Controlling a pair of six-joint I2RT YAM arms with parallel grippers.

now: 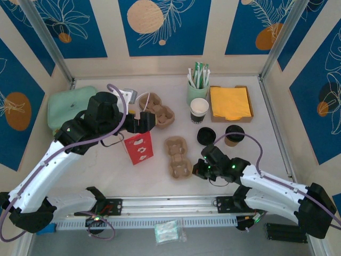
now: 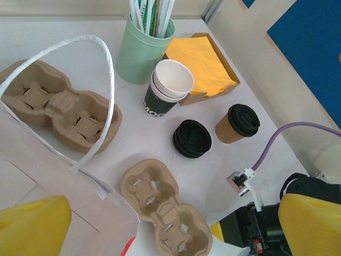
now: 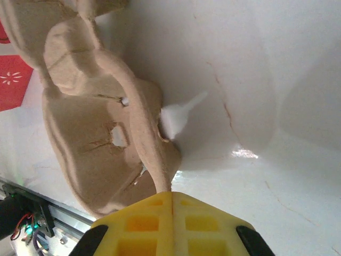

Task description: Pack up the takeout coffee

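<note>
Right wrist view: the right fingers (image 3: 144, 224) are pressed together, pinching the rim of a cardboard cup carrier (image 3: 96, 133) that lies on the counter (image 3: 256, 80). The left fingers (image 2: 32, 224) are spread wide above the red-and-white bag (image 1: 138, 148). The takeout coffee (image 1: 233, 135) stands upright and lidded, just beside a loose black lid (image 1: 206, 136), apart from both arms.

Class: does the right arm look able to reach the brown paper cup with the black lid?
Probably, after letting go: the right gripper is shut, seemingly on the moulded cardboard carrier. The brown lidded cup stands nearby, unobstructed, beside a loose black lid.
</note>
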